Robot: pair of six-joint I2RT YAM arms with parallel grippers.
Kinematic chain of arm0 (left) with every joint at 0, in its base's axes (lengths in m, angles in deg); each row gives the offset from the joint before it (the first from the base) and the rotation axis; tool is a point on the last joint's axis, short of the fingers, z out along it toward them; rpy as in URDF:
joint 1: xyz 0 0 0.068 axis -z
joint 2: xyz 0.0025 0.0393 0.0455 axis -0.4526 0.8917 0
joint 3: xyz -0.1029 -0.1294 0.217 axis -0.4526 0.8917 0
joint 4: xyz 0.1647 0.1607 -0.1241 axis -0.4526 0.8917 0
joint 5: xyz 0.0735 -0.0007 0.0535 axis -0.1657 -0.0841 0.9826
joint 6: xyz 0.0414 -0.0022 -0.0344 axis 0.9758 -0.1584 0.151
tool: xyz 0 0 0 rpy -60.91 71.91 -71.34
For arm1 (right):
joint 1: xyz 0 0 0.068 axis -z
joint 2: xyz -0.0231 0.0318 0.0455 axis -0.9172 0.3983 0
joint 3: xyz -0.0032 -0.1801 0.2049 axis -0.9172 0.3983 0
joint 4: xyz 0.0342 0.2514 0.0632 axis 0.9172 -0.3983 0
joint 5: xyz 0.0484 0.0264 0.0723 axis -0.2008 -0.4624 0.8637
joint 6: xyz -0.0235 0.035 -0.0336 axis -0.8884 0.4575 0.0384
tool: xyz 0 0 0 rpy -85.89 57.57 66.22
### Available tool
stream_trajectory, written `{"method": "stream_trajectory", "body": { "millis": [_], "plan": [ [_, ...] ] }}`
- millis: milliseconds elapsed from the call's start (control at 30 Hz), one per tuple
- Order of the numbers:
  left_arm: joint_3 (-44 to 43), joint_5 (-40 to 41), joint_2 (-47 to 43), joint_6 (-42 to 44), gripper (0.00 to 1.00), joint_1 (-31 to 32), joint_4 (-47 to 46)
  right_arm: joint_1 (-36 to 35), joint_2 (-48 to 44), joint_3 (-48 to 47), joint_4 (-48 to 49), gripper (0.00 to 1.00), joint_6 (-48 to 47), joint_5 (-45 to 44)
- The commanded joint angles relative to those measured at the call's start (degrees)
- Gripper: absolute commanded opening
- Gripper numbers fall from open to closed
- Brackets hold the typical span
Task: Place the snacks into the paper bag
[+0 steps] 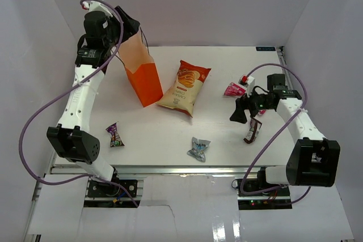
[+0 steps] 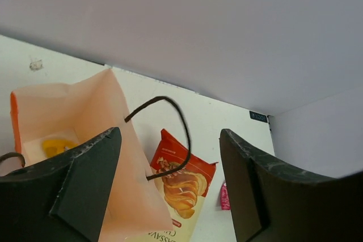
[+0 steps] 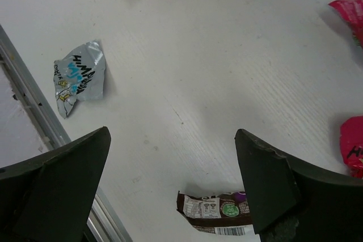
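Observation:
The orange paper bag (image 1: 144,80) stands upright at the back left, its pale inside (image 2: 62,111) showing with something yellow on the bottom. My left gripper (image 1: 128,26) hangs over the bag's mouth, open (image 2: 170,182) and holding nothing. The orange-red and cream chip bag (image 1: 184,86) lies flat to the right of the paper bag. My right gripper (image 1: 243,109) is open (image 3: 173,179) well above the table, over the dark brown packet (image 3: 218,213). Pink packets (image 1: 233,89) lie behind it. The silvery-blue packet (image 1: 198,148) and the dark multicoloured packet (image 1: 115,135) lie near the front edge.
One dark cord handle (image 2: 178,134) arches up between my left fingers. A small red and white part of my right gripper shows beside the pink packets. The table's metal front rail (image 3: 34,111) runs close to the silvery-blue packet. White walls close in the back and sides.

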Motion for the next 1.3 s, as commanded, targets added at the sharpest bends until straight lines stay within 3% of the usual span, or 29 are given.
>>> {"method": "stream_trajectory", "body": {
  "millis": [0, 167, 400, 567, 767, 867, 1133, 1267],
  "plan": [
    [-3.05, -6.11, -3.36, 3.01, 0.81, 0.01, -1.44, -5.72, 1.07, -2.79, -2.78, 0.97, 3.09, -3.13],
    [5.20, -13.51, -13.27, 7.40, 0.86, -0.08, -2.76, -21.80, 2.22, -2.53, -4.29, 1.00, 3.62, -8.14],
    [26.28, -5.00, -39.61, 10.31, 0.98, 0.01, 1.87, -41.04, 5.99, -2.00, 5.02, 0.96, 19.58, -28.76],
    [36.58, 4.49, -51.43, 6.46, 0.98, -0.08, 8.83, -46.95, 8.53, -2.00, 9.25, 0.96, 28.57, -32.14],
    [47.73, 6.53, -60.13, -1.46, 0.98, 0.01, 15.43, -52.93, 11.35, -1.30, 9.51, 0.96, 30.34, -41.53],
    [50.92, 5.65, -62.33, -3.75, 0.98, -0.08, 15.78, -55.22, 14.25, -0.68, 9.08, 0.95, 29.90, -48.13],
    [52.94, 4.59, -63.22, -4.28, 0.98, -0.08, 17.01, -57.68, 19.52, -0.59, 8.11, 0.93, 30.34, -47.61],
    [54.61, 4.33, -63.83, -5.15, 0.98, -0.08, 16.92, -57.59, 21.55, -0.51, 7.58, 0.86, 30.51, -47.79]
  ]
}}
